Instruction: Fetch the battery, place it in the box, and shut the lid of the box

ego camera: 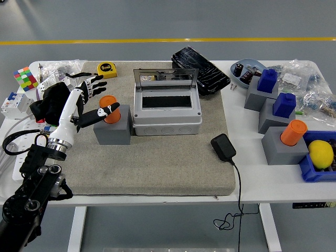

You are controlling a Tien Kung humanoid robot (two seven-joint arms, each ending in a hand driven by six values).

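A: Nearest, black left arm up from the lower-left corner, white forearm angled over the grey felt mat (157, 173). Off to the right on the mat, black power adapter (223, 147), cord trailing over the table (273, 191) edge.

B: And the left hand (97, 102)? Spread wide, fingers fanned, nothing held. Thumb tip touching or just short of the orange battery (110, 108) — hard to tell which. Looked posed for a side pinch.

A: Battery: stubby orange cylinder, smooth, standing upright in a grey block holder (112, 130), likely parked so for an easy pluck. Not yet fetched.

B: Just right of it, the box (167, 110): pale grey plastic, rectangular, dark opening on top. Clear hinged lid (166, 77) tipped up at the back, presumably left open to take the battery.

A: Farther right, more grey blocks: another orange cylinder (293, 132), two blue blocky caps, a lemon (321, 154) in a blue bin.

B: Far edge: glossy black wrapped pack (200, 69), yellow tape measure (107, 69), puzzle cube (24, 79) at left. Right arm nowhere seen.
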